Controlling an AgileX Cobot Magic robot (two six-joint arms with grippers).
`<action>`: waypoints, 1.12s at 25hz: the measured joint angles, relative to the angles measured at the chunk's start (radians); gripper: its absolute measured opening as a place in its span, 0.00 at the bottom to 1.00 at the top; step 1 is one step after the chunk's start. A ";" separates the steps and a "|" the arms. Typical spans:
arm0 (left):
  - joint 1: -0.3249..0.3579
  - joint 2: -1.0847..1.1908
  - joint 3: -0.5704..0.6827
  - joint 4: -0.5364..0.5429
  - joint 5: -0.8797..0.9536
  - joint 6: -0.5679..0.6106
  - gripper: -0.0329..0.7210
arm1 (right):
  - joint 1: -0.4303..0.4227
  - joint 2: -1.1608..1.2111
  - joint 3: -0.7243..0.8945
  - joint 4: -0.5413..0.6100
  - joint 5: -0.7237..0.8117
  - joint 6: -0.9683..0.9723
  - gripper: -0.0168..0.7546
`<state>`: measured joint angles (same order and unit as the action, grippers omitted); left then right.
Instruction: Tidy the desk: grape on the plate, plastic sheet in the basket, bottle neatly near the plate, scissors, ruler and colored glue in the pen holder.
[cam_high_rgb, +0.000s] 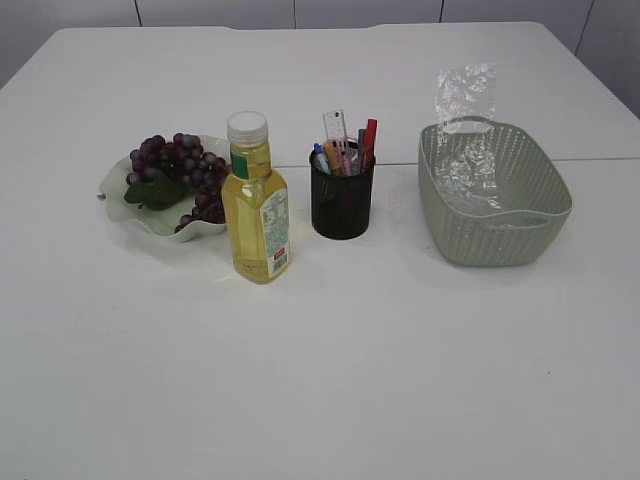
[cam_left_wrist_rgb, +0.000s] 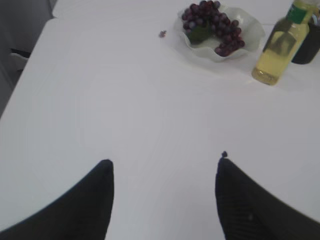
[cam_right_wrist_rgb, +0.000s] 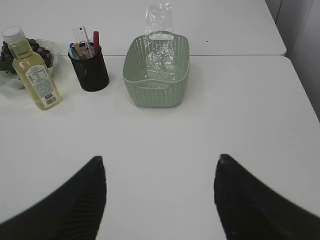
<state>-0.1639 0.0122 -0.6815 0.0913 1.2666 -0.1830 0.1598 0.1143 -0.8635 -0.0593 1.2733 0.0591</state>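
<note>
Left gripper (cam_left_wrist_rgb: 162, 172) hangs over bare desk (cam_high_rgb: 330, 380), jaws spread wide, nothing between them. Right gripper (cam_right_wrist_rgb: 160, 170), same story: spread apart, empty, well back from everything.

Out from there, the row looks tidy. The grape (cam_high_rgb: 178, 170) sits on the plate (cam_high_rgb: 112, 185). The bottle (cam_high_rgb: 255, 200) stands upright just beside that plate. The pen holder (cam_high_rgb: 342, 205) is packed: the ruler (cam_high_rgb: 336, 127) pokes up tallest, a red glue pen (cam_high_rgb: 370, 135) beside it, other handles crowded in, though I can't sort scissors from pens at this size. The plastic sheet (cam_high_rgb: 465, 100) is in the basket (cam_high_rgb: 495, 235), but part of it rises above the back rim.

What could go wrong? That sheet is light and half out; I'd judge a passing arm could tip it back over the edge. The bottle is tall and close to the plate, so a clumsy sweep could topple it.

The left wrist view and the high view catch 1 small dark speck (cam_left_wrist_rgb: 163, 34) on the desk beside the plate, maybe a loose grape; in the right wrist view I can't find it.
</note>
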 joint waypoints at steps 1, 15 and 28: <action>0.000 0.000 0.014 -0.020 -0.012 0.008 0.65 | 0.000 -0.015 0.017 0.005 0.000 -0.004 0.67; 0.000 0.000 0.138 -0.071 -0.189 0.019 0.62 | 0.000 -0.102 0.327 0.024 -0.030 -0.013 0.66; 0.000 0.000 0.156 -0.071 -0.180 0.021 0.62 | 0.000 -0.102 0.369 0.027 -0.110 -0.024 0.66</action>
<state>-0.1639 0.0122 -0.5251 0.0200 1.0867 -0.1616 0.1598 0.0128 -0.4942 -0.0327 1.1633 0.0356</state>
